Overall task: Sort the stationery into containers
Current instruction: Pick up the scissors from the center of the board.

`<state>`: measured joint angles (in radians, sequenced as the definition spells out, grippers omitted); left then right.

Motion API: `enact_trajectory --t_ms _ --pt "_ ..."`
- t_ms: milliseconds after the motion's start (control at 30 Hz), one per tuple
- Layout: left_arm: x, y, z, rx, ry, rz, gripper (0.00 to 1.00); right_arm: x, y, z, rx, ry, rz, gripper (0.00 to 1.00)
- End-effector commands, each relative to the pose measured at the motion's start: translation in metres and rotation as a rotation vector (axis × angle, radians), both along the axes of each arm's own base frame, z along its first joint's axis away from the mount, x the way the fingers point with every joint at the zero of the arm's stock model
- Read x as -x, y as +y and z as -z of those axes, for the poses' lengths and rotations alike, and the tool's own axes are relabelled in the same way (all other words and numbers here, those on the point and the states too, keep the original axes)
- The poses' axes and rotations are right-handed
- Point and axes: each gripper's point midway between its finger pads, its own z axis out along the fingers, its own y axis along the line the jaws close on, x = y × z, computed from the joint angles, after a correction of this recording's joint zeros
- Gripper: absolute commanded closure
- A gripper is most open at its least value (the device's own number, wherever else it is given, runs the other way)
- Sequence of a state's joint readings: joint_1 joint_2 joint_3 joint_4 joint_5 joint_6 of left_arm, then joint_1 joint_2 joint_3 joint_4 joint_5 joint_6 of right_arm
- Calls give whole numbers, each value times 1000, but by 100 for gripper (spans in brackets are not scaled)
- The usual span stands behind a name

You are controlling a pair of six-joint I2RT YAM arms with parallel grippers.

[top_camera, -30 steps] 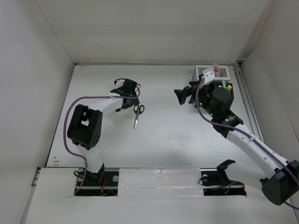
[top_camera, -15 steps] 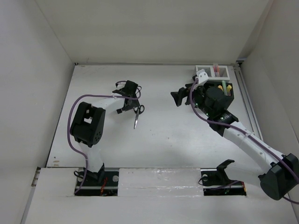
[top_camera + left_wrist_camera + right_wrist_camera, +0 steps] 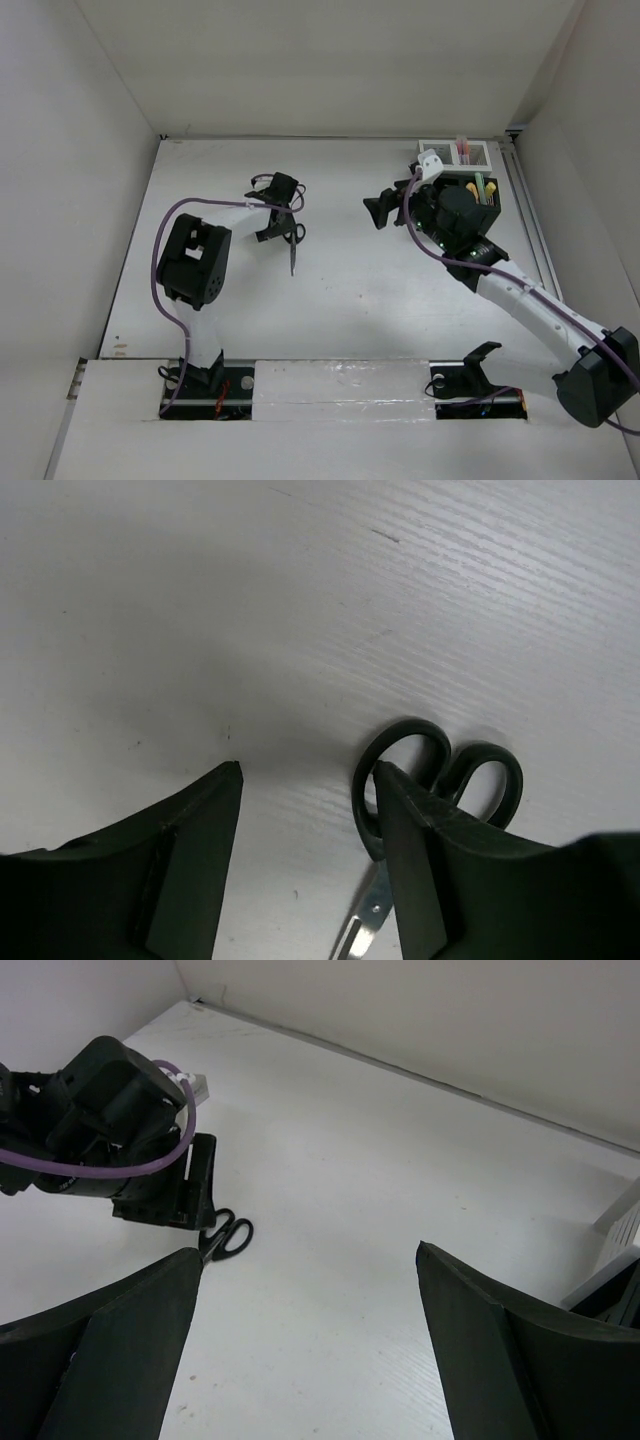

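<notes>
Left gripper (image 3: 308, 770) stood part open over bare table (image 3: 200, 600); one finger overlapped the scissors (image 3: 446, 768) handle, blades mostly cut off. Right gripper (image 3: 308, 1252) gaped wide, empty.

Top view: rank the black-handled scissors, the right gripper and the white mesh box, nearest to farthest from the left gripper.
1. The black-handled scissors, right by the left gripper, left half.
2. The right gripper, mid-table.
3. The white mesh box, far right corner.
</notes>
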<state>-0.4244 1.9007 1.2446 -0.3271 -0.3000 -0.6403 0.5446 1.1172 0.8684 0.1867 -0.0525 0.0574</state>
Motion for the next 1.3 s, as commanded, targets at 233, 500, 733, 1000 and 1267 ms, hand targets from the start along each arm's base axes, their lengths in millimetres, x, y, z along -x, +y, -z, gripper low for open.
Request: enact_trajectory --t_ms 233,500,733,1000,1267 --pt "13 8 31 -58 123 -18 95 4 0 -36 -60 -86 2 7" --pt "13 8 21 -38 80 -20 100 9 1 -18 -74 -74 -125 7" --pt "15 -7 -70 29 -168 5 100 -4 14 19 -99 22 -306 10" --pt "48 -63 -149 -17 -395 176 100 -1 47 40 -146 74 -521 10" --pt "75 -93 -213 145 -622 324 100 12 81 67 -196 150 -708 11"
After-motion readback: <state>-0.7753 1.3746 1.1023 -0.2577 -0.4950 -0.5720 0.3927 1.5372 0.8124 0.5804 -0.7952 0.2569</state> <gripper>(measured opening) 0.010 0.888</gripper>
